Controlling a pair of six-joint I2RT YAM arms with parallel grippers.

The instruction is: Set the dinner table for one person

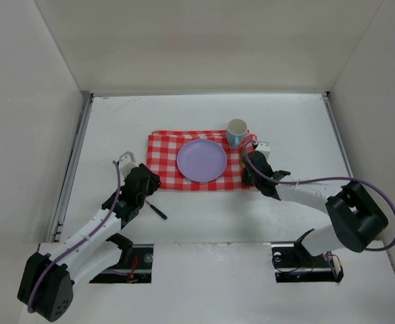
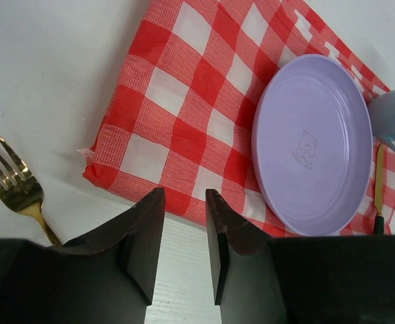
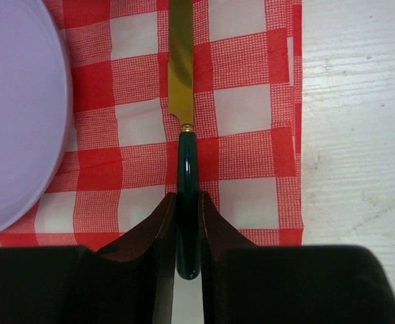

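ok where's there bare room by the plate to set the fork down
Free: the checkered cloth strip left of the plate, out to the cloth's left edge, and the bare table beyond that edge. Crowded: right of the plate, where the right gripper clamps the knife on the cloth, with the cup close by.

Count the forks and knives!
2. The fork lies on the table by the near-left corner of the cloth; the right gripper holds the knife over it. More could hide under the arms.
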